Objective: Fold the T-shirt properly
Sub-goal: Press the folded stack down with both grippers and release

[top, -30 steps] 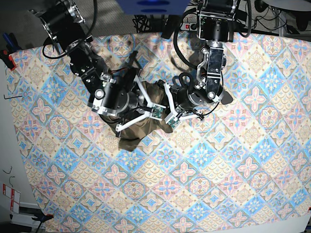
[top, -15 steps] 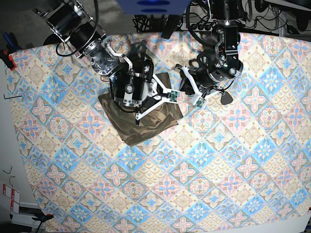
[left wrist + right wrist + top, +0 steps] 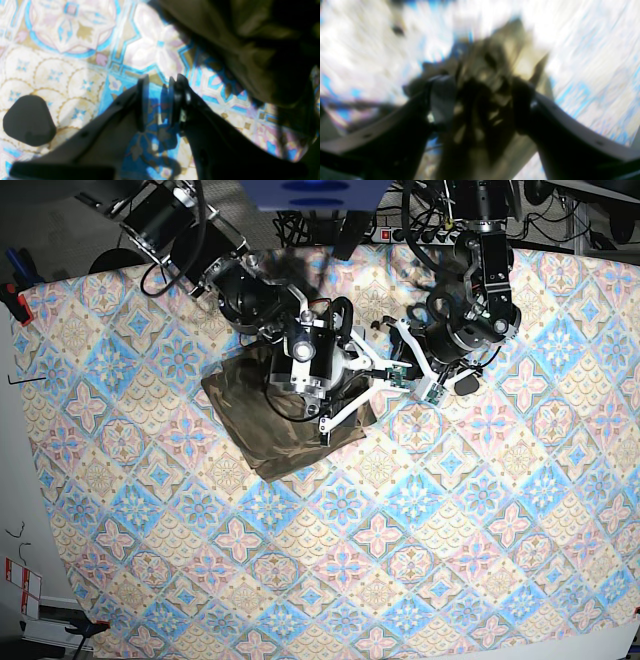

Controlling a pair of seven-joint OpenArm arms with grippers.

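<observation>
Fingers (image 3: 440, 97) apart over T-shirt (image 3: 255, 425).

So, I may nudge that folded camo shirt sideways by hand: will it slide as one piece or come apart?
The T-shirt is soft, wrinkled cloth, so it would probably bunch. Its folded layers lie loose and may shear apart. The tablecloth is cloth too, so it would likely drag rather than slide.

**Shirt toward the tablecloth's near edge**

The T-shirt (image 3: 265, 430) lies on the tablecloth (image 3: 450, 530), toward its near edge. The right gripper (image 3: 362, 395) is over the shirt's right edge; the left gripper (image 3: 418, 383) is just beside it, over bare cloth.
</observation>
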